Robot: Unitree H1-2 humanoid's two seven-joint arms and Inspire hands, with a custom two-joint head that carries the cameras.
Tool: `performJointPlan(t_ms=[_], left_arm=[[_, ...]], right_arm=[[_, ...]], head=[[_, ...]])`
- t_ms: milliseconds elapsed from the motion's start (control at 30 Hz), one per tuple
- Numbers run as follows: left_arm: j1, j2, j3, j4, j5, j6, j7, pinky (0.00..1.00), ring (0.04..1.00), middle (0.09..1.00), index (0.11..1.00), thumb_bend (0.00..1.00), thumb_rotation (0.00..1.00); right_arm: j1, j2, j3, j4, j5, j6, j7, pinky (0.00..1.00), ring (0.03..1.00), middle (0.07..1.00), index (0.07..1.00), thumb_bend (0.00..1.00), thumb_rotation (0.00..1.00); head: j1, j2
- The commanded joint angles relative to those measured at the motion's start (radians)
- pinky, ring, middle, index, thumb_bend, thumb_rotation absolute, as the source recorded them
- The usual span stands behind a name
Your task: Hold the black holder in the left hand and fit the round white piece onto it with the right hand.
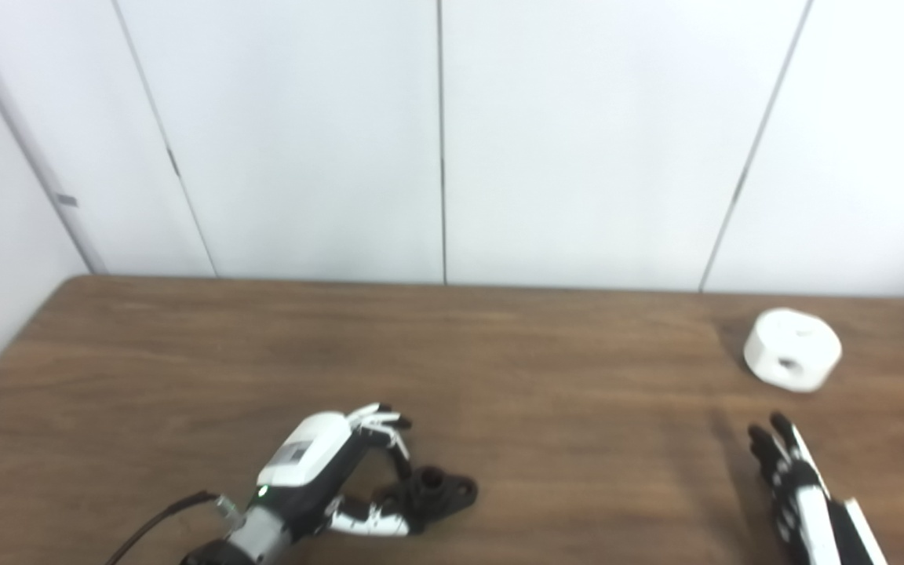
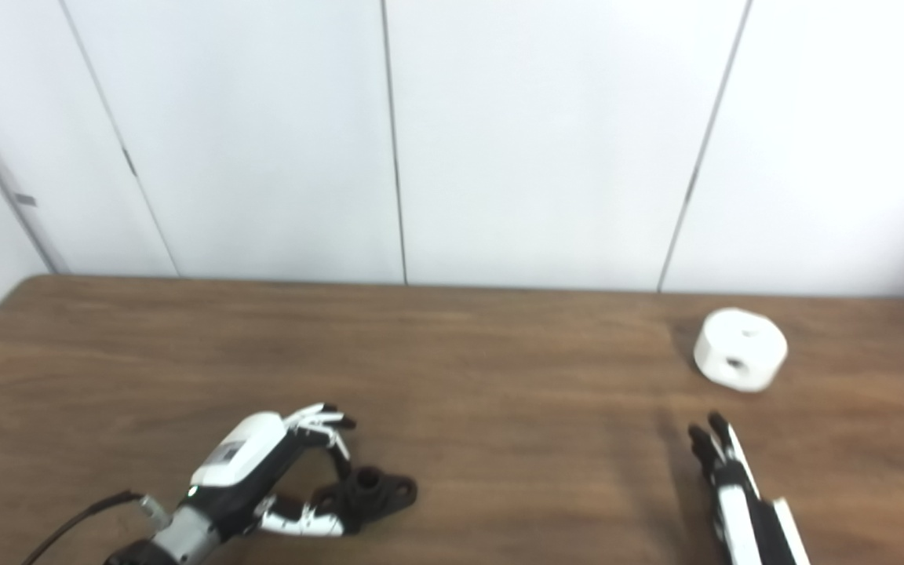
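The black holder [image 1: 436, 494] lies on the wooden table [image 1: 499, 369] near the front, left of centre. My left hand [image 1: 342, 463] is curled around its left end, fingers arched over it and thumb against its near side; the holder still rests on the table. The round white piece [image 1: 792, 349] sits at the far right of the table, with a hole in its side facing me. My right hand [image 1: 785, 463] is open and empty, fingers stretched out flat towards the white piece and a short way in front of it, not touching it.
White wall panels [image 1: 444, 141] rise right behind the table's far edge. The table's left edge runs diagonally at the left of the picture. A black cable [image 1: 154, 526] trails from my left wrist.
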Motion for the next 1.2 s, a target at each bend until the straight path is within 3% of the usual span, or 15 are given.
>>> performJointPlan(t_ms=[0, 267, 500, 933, 1167], left_arm=[[0.016, -0.005, -0.031, -0.029, 0.029, -0.056, -0.005, 0.86, 0.899, 0.811, 0.485, 0.52, 0.05], [0.060, -0.043, -0.113, -0.042, 0.133, -0.191, 0.013, 0.88, 0.884, 0.795, 0.485, 0.52, 0.05], [0.079, -0.072, -0.133, -0.072, 0.165, -0.185, -0.027, 0.91, 0.897, 0.797, 0.485, 0.52, 0.05], [0.090, -0.092, -0.106, -0.065, 0.155, -0.204, -0.014, 0.90, 0.886, 0.788, 0.486, 0.52, 0.05], [0.091, -0.098, -0.082, -0.041, 0.149, -0.221, -0.002, 0.89, 0.872, 0.778, 0.486, 0.52, 0.05]], right_arm=[[0.022, 0.025, 0.017, -0.035, -0.010, 0.029, 0.001, 1.00, 0.963, 0.944, 0.977, 0.53, 1.00], [0.023, 0.015, 0.027, -0.080, -0.022, 0.083, -0.007, 1.00, 0.991, 0.948, 0.986, 0.53, 1.00], [0.023, 0.012, 0.028, -0.113, -0.019, 0.117, -0.007, 1.00, 1.000, 0.948, 0.991, 0.56, 1.00], [0.005, 0.018, 0.032, -0.180, -0.031, 0.209, -0.018, 1.00, 0.987, 0.942, 0.984, 0.59, 1.00], [-0.003, 0.017, 0.027, -0.196, -0.030, 0.231, -0.025, 1.00, 0.987, 0.951, 0.985, 0.61, 1.00]], head=[[-0.002, 0.009], [-0.004, 0.055], [-0.022, 0.088], [-0.069, 0.189], [-0.070, 0.196]])
